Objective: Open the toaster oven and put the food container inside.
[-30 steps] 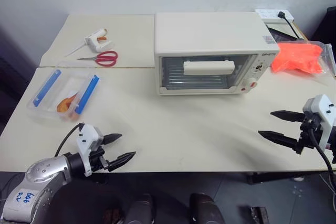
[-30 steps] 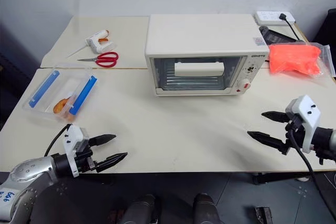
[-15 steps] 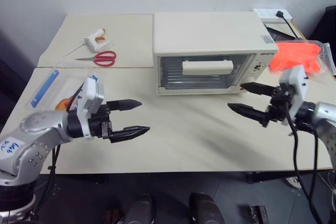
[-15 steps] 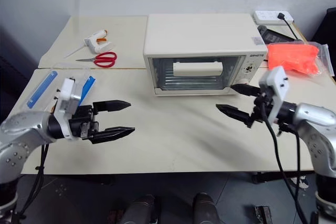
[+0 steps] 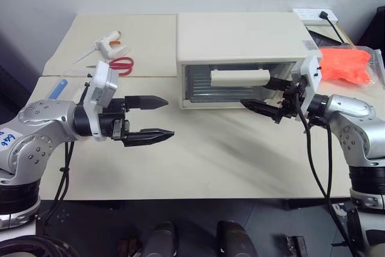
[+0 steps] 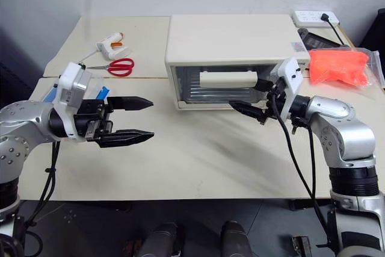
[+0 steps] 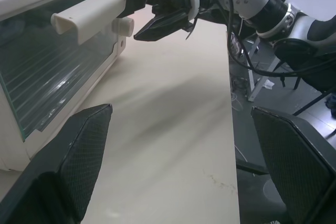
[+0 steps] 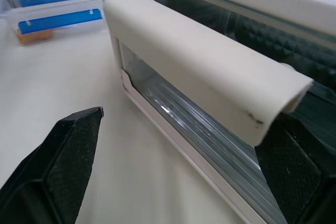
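The cream toaster oven (image 5: 240,40) stands at the back of the table with its glass door closed. My right gripper (image 5: 257,93) is open just in front of the door. One finger sits by the right end of the bar handle (image 5: 239,77) and the other lower, near the door's bottom edge. The right wrist view shows the handle (image 8: 199,66) close up, between the spread fingers (image 8: 63,166). My left gripper (image 5: 170,116) hovers open and empty above the table, pointing right. The food container (image 8: 52,11), clear with blue strips, lies at the table's left, largely hidden behind my left arm.
Red scissors (image 5: 118,64) and a white glue gun (image 5: 108,43) lie at the back left. An orange plastic bag (image 5: 346,64) sits right of the oven, with a power strip (image 5: 313,15) behind it. Bare tabletop (image 5: 210,154) stretches in front of the oven.
Both arms rose from the table's front edge and swung inward. The right gripper moved left up to the oven's handle. The left gripper lifted in front of the container. Both stayed open.
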Tool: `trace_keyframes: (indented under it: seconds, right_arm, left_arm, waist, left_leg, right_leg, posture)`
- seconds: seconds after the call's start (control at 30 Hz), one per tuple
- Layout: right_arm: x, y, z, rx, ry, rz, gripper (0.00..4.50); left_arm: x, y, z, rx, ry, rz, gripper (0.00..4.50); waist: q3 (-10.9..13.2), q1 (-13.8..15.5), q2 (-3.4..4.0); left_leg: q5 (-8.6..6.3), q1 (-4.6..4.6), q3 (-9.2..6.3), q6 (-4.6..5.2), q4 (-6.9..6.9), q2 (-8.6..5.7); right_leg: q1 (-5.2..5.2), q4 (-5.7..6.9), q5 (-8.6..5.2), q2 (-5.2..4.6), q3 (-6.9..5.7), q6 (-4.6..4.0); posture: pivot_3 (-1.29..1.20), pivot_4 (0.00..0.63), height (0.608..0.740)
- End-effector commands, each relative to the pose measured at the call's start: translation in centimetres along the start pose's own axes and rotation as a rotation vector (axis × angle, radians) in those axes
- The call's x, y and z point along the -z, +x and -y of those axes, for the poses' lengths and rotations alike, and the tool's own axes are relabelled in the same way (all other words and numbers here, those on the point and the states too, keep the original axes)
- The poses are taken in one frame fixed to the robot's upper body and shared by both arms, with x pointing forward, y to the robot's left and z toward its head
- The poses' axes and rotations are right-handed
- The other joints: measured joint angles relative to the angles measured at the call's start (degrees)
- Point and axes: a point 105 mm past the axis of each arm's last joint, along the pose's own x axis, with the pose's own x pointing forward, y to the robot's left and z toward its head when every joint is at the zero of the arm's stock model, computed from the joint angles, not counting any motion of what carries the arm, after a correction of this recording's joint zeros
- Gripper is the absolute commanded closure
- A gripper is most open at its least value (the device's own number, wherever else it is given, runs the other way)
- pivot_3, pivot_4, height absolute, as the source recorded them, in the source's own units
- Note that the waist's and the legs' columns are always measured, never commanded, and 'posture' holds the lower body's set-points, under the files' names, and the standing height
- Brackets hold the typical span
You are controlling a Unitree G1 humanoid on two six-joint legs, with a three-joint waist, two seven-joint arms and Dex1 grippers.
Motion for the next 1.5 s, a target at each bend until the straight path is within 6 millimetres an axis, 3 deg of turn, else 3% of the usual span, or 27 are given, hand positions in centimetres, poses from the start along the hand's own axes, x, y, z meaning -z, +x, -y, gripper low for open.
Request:
trace_keyframes:
  seconds: [0.03,0.2,0.3,0.6,0.73,0.93,1.13,1.37,1.5]
  right_arm:
    - [-2.0,-0.3,-1.8,-0.09,-0.053,0.055,0.06]
    - [-1.6,-0.9,-3.5,-0.143,-0.059,0.05,0.06]
    - [-1.3,-1.2,-3.5,-0.119,-0.044,0.048,0.0]
    - [0.4,-1.5,-4.1,-0.062,0.001,0.043,0.0]
    - [0.9,-1.6,-4.5,-0.052,0.015,0.044,0.0]
    - [0.8,-1.5,-4.3,-0.024,0.016,0.055,0.0]
    - [0.8,-2.1,-3.4,0.033,0.004,0.038,0.0]
    - [2.2,-7.0,-2.8,0.14,0.013,-0.095,0.0]
    - [1.7,-10.7,-3.8,0.166,0.024,-0.169,0.0]
  left_arm:
    - [-1.1,0.3,-0.5,-0.024,0.06,0.023,0.0]
    - [-1.4,0.8,-2.2,-0.068,0.085,0.043,0.0]
    - [-2.4,1.6,-3.5,-0.082,0.108,0.096,0.55]
    - [-5.3,4.5,-5.8,-0.04,0.242,0.145,3.36]
    - [-4.4,5.8,-7.4,-0.063,0.357,0.045,4.42]
    - [-2.3,7.8,-8.6,-0.045,0.438,-0.049,4.46]
    - [-1.0,8.7,-8.5,0.004,0.441,-0.073,4.46]
    - [-0.9,9.0,-7.7,0.049,0.418,-0.056,4.46]
    - [1.1,9.7,-6.8,0.097,0.383,-0.085,4.46]
  waist:
    - [0.01,0.04,-0.02]
    - [0.04,-0.06,-0.07]
    - [0.07,-0.01,-0.12]
    - [0.12,0.06,-0.21]
    - [0.14,0.12,-0.23]
    - [0.14,0.15,-0.24]
    - [0.14,0.14,-0.24]
    - [0.14,1.42,-0.24]
    - [0.14,1.78,-0.23]
  left_leg:
    - [0.0,0.0,0.0,0.0,0.02,0.0]
    - [0.01,0.01,0.04,-0.01,0.0,0.03]
    - [0.02,0.0,0.12,-0.02,0.03,0.06]
    - [0.04,-0.22,0.19,-0.07,0.18,-0.16]
    - [0.06,-0.21,0.23,-0.08,0.28,-0.2]
    - [0.05,-0.25,0.25,-0.05,0.45,-0.2]
    - [0.04,-0.4,0.2,-0.03,0.58,-0.19]
    - [-0.03,-0.79,-0.04,0.1,0.92,-0.28]
    - [-0.01,-0.79,-0.07,0.18,0.93,-0.37]
  right_leg:
    - [0.0,0.01,0.0,0.0,0.0,0.0]
    - [-0.01,0.03,0.0,0.06,0.02,0.01]
    - [-0.11,0.12,0.01,0.12,0.08,0.01]
    - [-0.41,0.43,0.0,0.13,0.12,0.01]
    - [-0.41,0.48,0.0,0.15,0.15,0.01]
    - [-0.41,0.55,0.01,0.15,0.17,0.02]
    - [-0.5,0.57,0.01,0.15,0.14,0.03]
    - [-0.59,0.61,0.06,0.12,0.05,0.11]
    - [-0.57,0.63,0.07,0.04,0.04,0.13]
  posture:
    - [0.0,0.15,0.74]
    - [0.0,0.15,0.74]
    - [0.0,0.15,0.74]
    - [0.0,0.15,0.74]
    - [0.0,0.15,0.74]
    - [0.0,0.15,0.74]
    - [0.0,0.15,0.74]
    - [0.0,0.15,0.74]
    - [0.0,0.15,0.74]
